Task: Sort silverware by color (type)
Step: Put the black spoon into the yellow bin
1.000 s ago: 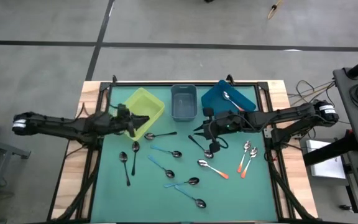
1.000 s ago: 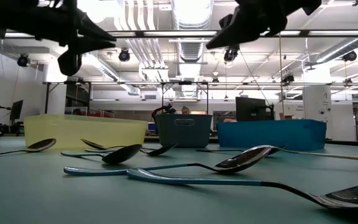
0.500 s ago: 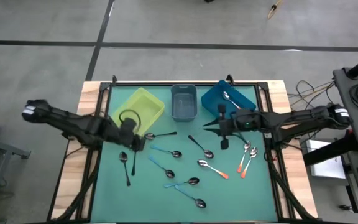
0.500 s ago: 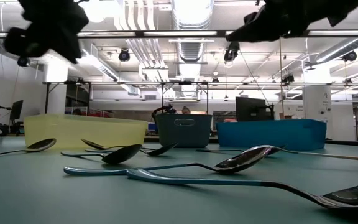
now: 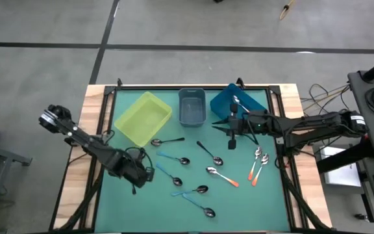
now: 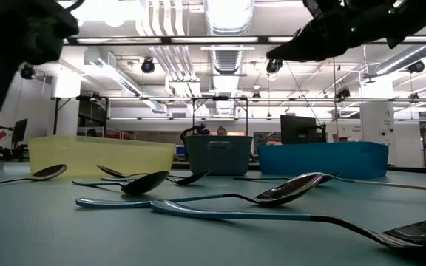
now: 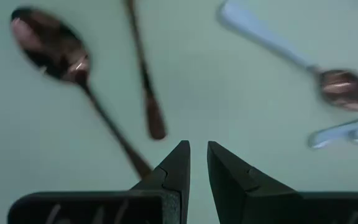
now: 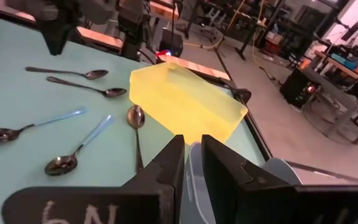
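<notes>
Most of the silverware (image 5: 193, 170) lies scattered on the green surface (image 5: 271, 195), unsorted, while the left gripper (image 7: 197, 163), nearly closed and empty, hangs above two black-handled spoons (image 7: 92, 93), likely lining up a pick.

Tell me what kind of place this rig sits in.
Probably a robotics lab or workshop. The low view shows exposed ceiling ducts and a monitor behind the table; the right wrist view shows workbenches and floor cables.
</notes>
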